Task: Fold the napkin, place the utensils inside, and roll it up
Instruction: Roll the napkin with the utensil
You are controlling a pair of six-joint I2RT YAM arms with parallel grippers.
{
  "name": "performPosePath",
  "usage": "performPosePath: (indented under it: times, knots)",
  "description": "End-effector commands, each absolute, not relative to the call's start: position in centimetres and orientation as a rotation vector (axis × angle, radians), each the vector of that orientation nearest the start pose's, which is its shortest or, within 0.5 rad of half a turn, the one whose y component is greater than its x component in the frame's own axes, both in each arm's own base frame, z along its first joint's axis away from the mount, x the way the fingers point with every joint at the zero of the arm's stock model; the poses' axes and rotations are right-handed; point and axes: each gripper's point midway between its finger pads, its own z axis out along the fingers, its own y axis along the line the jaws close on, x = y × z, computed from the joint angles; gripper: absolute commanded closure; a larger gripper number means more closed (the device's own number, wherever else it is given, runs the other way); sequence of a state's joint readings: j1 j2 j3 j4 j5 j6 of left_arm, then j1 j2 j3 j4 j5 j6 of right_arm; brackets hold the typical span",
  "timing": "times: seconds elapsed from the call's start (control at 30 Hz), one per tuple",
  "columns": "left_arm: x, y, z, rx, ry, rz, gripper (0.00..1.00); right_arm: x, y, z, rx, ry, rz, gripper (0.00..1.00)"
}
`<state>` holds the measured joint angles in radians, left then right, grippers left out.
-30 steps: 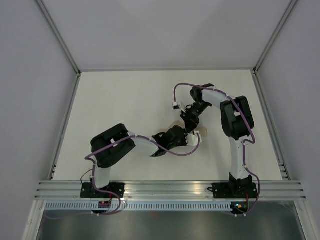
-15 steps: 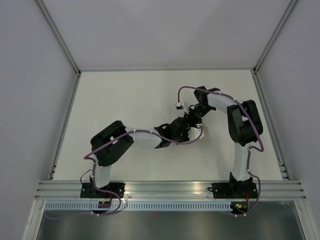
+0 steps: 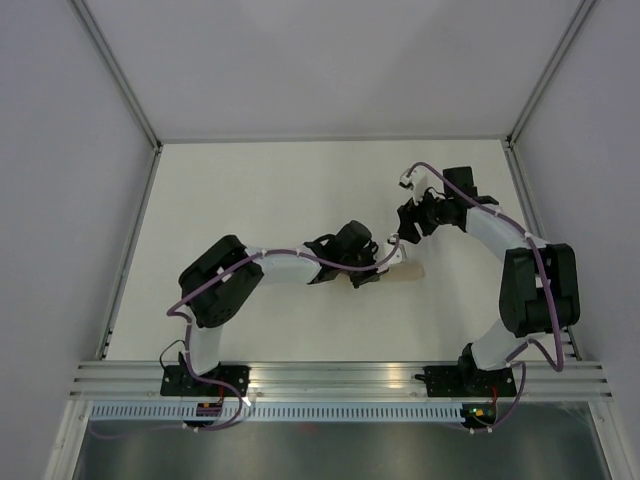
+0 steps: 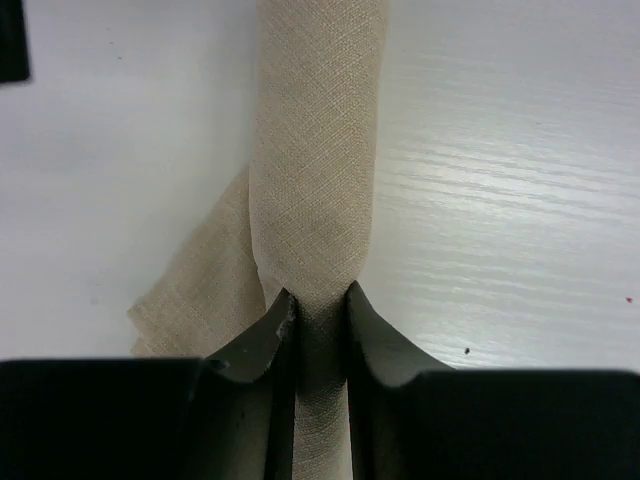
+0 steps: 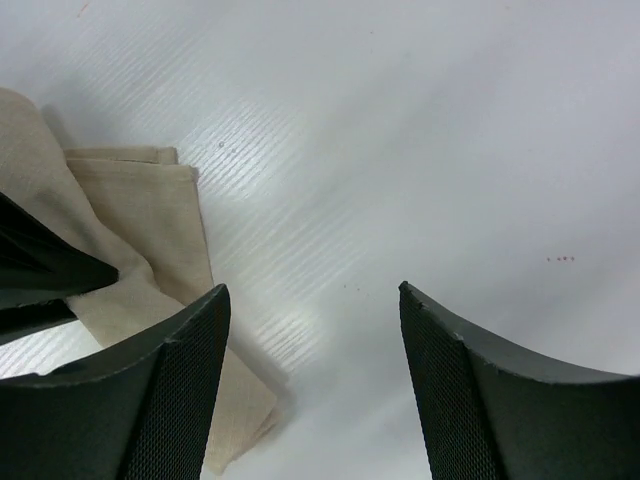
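- One napkin (image 4: 315, 180), rolled into a tube (loose flap alongside), lying on the table (image 4: 500, 200).
- Two grippers: left gripper (image 4: 318, 303) clamped on the middle of the roll.
- Right gripper (image 5: 310, 292) spread wide, holding nothing, near the napkin.

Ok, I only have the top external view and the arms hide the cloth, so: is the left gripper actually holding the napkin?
Observer: Yes, the left gripper is shut on the rolled napkin.
Operator: Is the roll tidy?
Observer: Not quite; a loose flap sticks out beside it, close to the grip.
Operator: And the other arm?
Observer: The right gripper is open, holding nothing.
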<state>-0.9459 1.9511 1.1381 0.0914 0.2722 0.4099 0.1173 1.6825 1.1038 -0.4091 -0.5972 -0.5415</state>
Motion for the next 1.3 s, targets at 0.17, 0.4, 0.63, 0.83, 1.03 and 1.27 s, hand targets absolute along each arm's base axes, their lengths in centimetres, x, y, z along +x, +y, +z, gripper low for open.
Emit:
performPosePath:
  times: [0.17,0.4,0.63,0.83,1.03,1.27]
  knots:
    - [21.3,-38.2,-0.3,1.635,2.134,-0.941,0.84,34.8,12.2,12.1,-1.024,1.915,0.450,0.26]
    - [22.3,-37.6,-0.2,1.560,2.266,-1.119,0.77,29.3,12.7,10.2,-1.209,1.787,0.405,0.24]
    - [22.8,-38.0,-1.3,1.544,2.339,-1.182,0.75,26.3,15.9,7.8,-1.417,1.652,0.261,0.24]
    - [23.1,-38.1,-2.5,1.516,2.394,-1.223,0.73,26.5,16.6,6.2,-1.477,1.623,0.173,0.23]
    - [23.0,-38.2,-2.6,1.507,2.406,-1.274,0.70,27.0,16.8,4.2,-1.522,1.624,0.103,0.24]
    - [23.4,-38.1,-2.5,1.508,2.413,-1.261,0.63,27.2,17.2,3.0,-1.560,1.650,0.110,0.42]
